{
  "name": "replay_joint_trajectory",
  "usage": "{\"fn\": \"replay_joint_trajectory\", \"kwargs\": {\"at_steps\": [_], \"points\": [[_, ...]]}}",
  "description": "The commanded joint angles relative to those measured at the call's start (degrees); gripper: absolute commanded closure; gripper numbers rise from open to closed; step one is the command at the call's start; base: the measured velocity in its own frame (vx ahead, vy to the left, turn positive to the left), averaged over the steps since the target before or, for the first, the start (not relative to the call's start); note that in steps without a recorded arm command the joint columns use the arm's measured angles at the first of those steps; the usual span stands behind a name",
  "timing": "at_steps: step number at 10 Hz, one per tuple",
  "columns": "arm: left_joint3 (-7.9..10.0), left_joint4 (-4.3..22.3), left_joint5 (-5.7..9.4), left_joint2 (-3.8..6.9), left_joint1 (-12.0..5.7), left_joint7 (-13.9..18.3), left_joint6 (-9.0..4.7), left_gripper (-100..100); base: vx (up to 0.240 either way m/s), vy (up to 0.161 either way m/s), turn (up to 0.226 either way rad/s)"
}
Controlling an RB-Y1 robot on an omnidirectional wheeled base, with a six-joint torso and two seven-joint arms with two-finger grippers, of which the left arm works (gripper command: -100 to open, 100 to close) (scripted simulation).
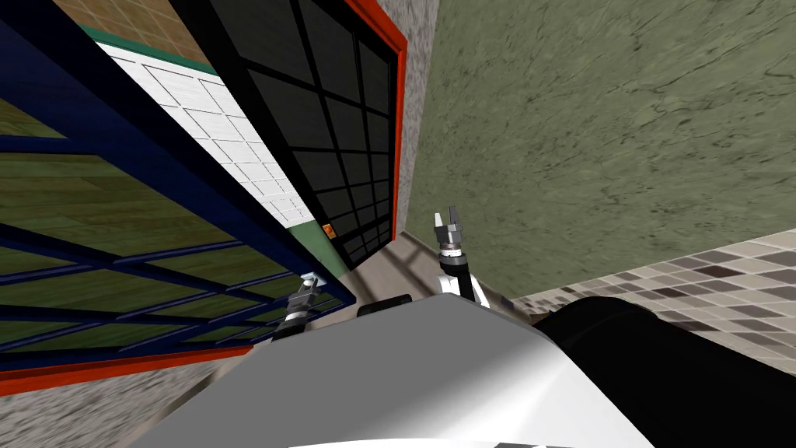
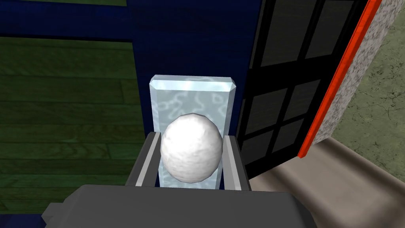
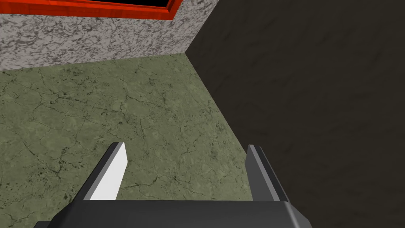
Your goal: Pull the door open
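**Op A:** White round knob (image 2: 191,147), seated on a glassy backplate (image 2: 190,95) at the edge of the dark blue door (image 2: 186,35). My left gripper (image 2: 192,136) has its fingers (image 2: 147,163) pressed against the knob's two sides.

**Op B:** How do you pull it well?

**Op A:** I'd hold the squeeze firm and draw back along the door's arc rather than straight. The wrist should turn with the door, or I judge the round knob could slip out. I stand close, so the base may need to back away too.

**Op B:** And the other arm?

**Op A:** My right gripper (image 3: 186,147) hangs by the green wall (image 3: 99,118), fingers wide, holding nothing. I'd leave it out of the swing.

**Op B:** Count?

**Op A:** One knob, one backplate and one blue door. One black-gridded panel (image 1: 326,117) in a red frame (image 1: 400,117) stands beside it. Two grippers, two fingers each.
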Motion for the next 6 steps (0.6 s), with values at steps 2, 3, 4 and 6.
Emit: {"fn": "replay_joint_trajectory", "kwargs": {"at_steps": [2, 3, 4, 6], "points": [[-1.95, -0.28, -1.17, 1.67, 1.48, 2.26, -2.2, 100, -0.237, 0.056, -0.097], [-2.51, -0.41, -1.51, 2.19, 1.88, 2.91, -2.77, 100, -0.226, 0.018, -0.063], [-2.26, -0.63, -1.33, 1.78, 1.89, 2.31, -1.93, 100, -0.102, 0.003, -0.003], [-2.99, -0.24, -2.14, 2.46, 2.78, 3.49, -3.45, 100, -0.185, 0.05, -0.156]]}}
